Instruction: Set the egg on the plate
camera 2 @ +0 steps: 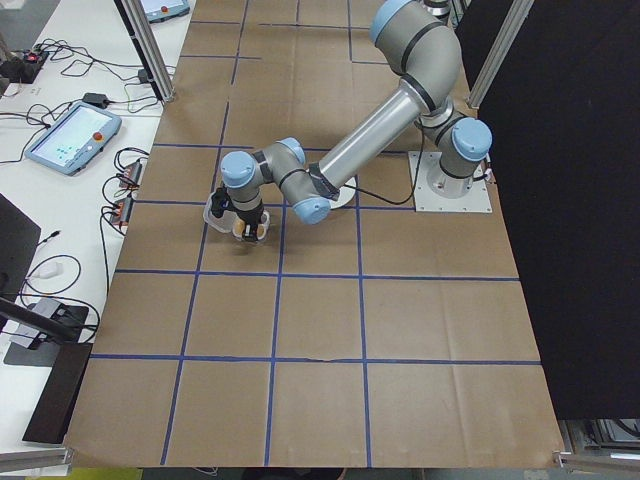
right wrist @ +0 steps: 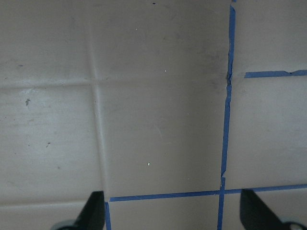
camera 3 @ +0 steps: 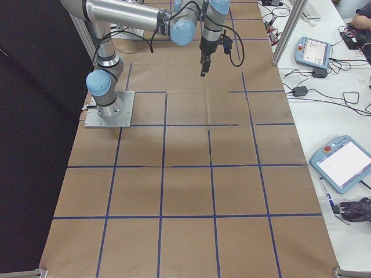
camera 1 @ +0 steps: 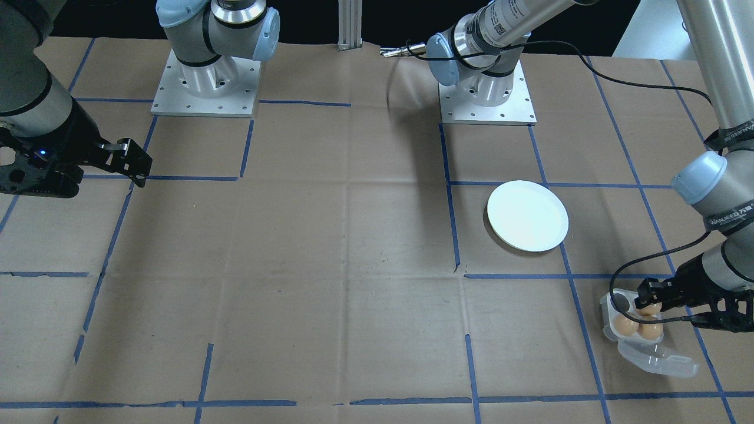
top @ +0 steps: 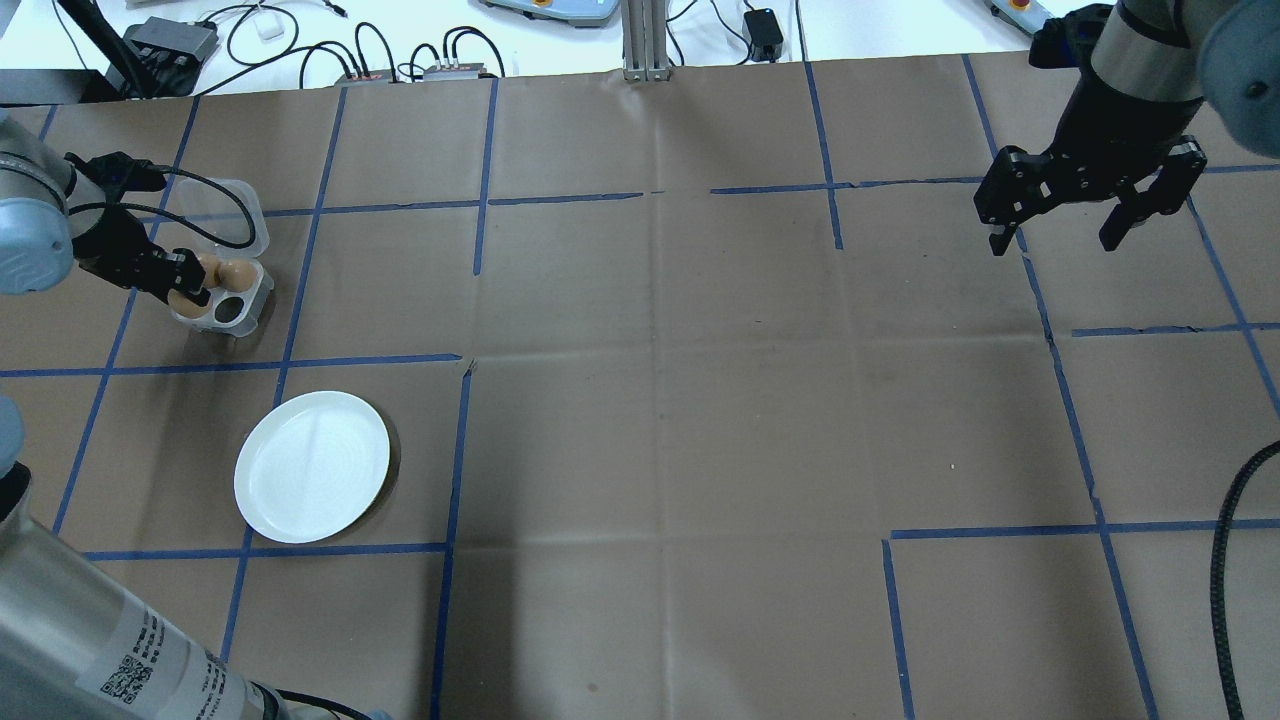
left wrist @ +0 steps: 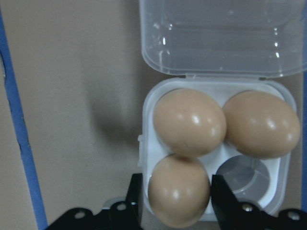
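The left gripper (left wrist: 176,201) straddles a smooth tan egg (left wrist: 178,196) in the near-left cup of a clear plastic four-cup egg tray (left wrist: 146,143), one black finger on either side of the shell; whether the pads are already pressing cannot be told. Two more tan eggs (left wrist: 190,122) fill the cups beyond the fingers, touching each other, and the cup to the gripper's right is vacant. The hinged clear lid (left wrist: 220,33) lies open on the far side.

The round white plate (top: 312,466) waits bare, near the tray, across a blue tape line (top: 230,363) toward the robot's base. The right gripper (top: 1085,200) hangs with jaws spread above the brown paper table cover (top: 680,400), well apart from the work.

Doing this step well likely means closing gently, then lifting straight up so the neighbouring egg and the light tray are not dragged along.
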Tool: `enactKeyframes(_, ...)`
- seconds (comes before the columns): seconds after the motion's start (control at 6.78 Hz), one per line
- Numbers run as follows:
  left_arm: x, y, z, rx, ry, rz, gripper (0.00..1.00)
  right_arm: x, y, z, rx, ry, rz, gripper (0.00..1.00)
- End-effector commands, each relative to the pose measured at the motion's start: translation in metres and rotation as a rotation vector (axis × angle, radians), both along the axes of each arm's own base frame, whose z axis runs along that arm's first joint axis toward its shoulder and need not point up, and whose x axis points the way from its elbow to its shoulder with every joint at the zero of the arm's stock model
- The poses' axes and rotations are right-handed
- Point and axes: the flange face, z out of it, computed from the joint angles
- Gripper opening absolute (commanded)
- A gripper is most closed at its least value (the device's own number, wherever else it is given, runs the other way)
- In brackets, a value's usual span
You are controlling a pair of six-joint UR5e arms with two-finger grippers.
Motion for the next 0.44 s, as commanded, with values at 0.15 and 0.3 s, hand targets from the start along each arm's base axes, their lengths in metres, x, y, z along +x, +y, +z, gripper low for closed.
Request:
enactKeyframes(0.15, 0.0006, -0.0015, 0.0075, -0.014, -0.006, -0.018, 0.07, 0.0, 0.0, 0.0, 0.0, 0.0, 0.0, 1.0)
enactKeyframes(0.3, 0.0001, -0.0015, 0.0094, -0.018, -0.003, -0.018, 0.04, 0.0, 0.0, 0.0, 0.0, 0.0, 0.0, 1.0)
